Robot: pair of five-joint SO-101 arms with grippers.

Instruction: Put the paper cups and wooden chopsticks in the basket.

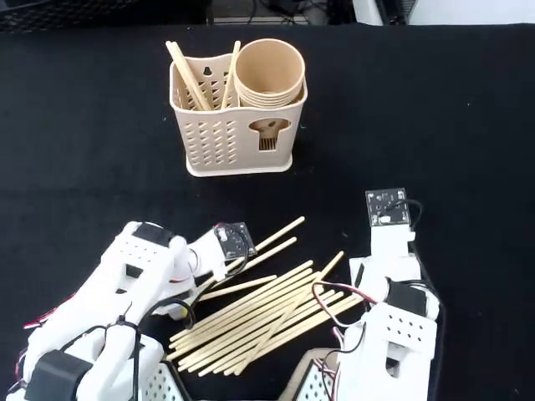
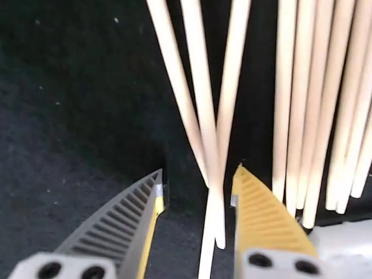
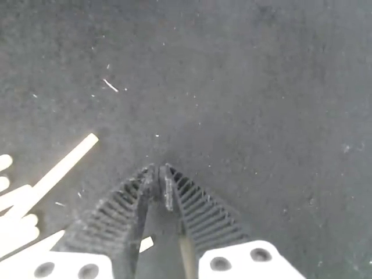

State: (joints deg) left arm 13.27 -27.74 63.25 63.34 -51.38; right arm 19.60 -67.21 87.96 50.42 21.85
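Tallying for you: cups (image 1: 269,71) stacked in the basket (image 1: 238,142), a few chopsticks (image 1: 188,75) beside them, done. Left to do: the pile (image 1: 259,313) on the bench (image 1: 435,125) between your arms. Your left gripper (image 2: 199,174) has fingers (image 2: 261,215) apart, straddling three sticks; right gripper (image 3: 158,171) fingers together, empty, over the bench.

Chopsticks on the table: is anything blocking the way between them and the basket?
Nothing visible. In the high view, only bare black table lies between the loose chopsticks and the basket. The left fingers, open, sit either side of a few sticks.
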